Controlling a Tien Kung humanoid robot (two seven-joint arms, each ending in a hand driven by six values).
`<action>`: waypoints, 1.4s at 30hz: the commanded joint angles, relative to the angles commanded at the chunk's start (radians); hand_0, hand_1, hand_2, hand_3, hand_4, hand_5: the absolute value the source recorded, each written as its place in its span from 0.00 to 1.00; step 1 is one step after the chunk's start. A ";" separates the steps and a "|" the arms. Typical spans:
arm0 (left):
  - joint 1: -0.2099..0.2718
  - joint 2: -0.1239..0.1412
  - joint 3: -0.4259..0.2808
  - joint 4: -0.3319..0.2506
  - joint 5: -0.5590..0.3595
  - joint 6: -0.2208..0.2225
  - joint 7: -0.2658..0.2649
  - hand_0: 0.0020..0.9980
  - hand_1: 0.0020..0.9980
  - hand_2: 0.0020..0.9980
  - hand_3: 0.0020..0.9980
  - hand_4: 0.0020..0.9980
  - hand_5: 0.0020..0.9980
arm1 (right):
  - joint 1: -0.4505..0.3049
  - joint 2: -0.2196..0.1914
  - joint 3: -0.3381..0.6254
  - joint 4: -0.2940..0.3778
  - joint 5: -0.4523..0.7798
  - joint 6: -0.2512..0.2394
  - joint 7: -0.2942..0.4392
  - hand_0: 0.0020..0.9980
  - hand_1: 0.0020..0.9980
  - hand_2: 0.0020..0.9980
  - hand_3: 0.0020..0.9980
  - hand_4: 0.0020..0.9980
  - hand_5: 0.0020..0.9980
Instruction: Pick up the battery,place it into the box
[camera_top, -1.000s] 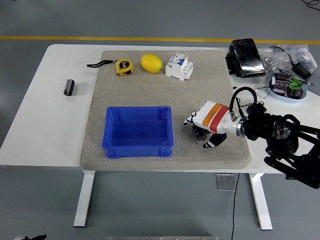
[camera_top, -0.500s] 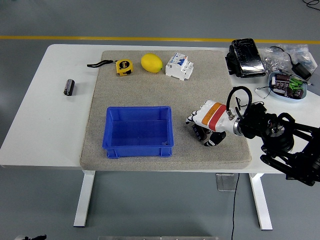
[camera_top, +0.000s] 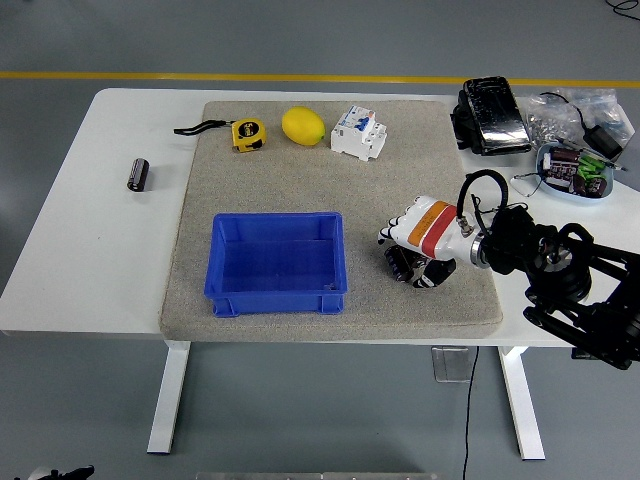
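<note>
White table (camera_top: 70, 250): the battery (camera_top: 138, 174) lies on the mat, right of the box. Small, rigid, smooth; we'd pinch its middle. Our right hand (camera_top: 418, 245) hangs curled, apparently empty, beside the box (camera_top: 277, 262).

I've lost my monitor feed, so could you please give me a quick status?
Right robot hand curled on grey mat, holding nothing. Black battery under the hand, right of the box. Blue plastic box empty.

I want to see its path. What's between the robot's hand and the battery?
In the head view, nothing sits between the right hand and the battery, which lies on the grey mat under the hand.
</note>
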 joint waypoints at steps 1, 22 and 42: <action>0.000 0.000 0.000 0.000 0.000 0.000 0.000 0.72 0.68 0.74 0.60 0.62 0.48 | -0.001 -0.001 -0.001 0.004 0.002 0.000 0.000 0.14 0.27 0.69 0.75 1.00 0.29; -0.001 0.000 0.003 -0.001 -0.004 0.001 -0.002 0.72 0.68 0.74 0.60 0.62 0.48 | 0.002 0.015 -0.014 -0.007 0.022 -0.029 -0.010 0.12 0.25 0.57 0.61 0.92 0.28; -0.004 0.001 0.000 -0.002 0.003 -0.001 0.001 0.72 0.68 0.74 0.60 0.62 0.48 | 0.000 0.021 -0.021 -0.012 0.005 -0.067 -0.011 0.10 0.23 0.52 0.52 0.83 0.24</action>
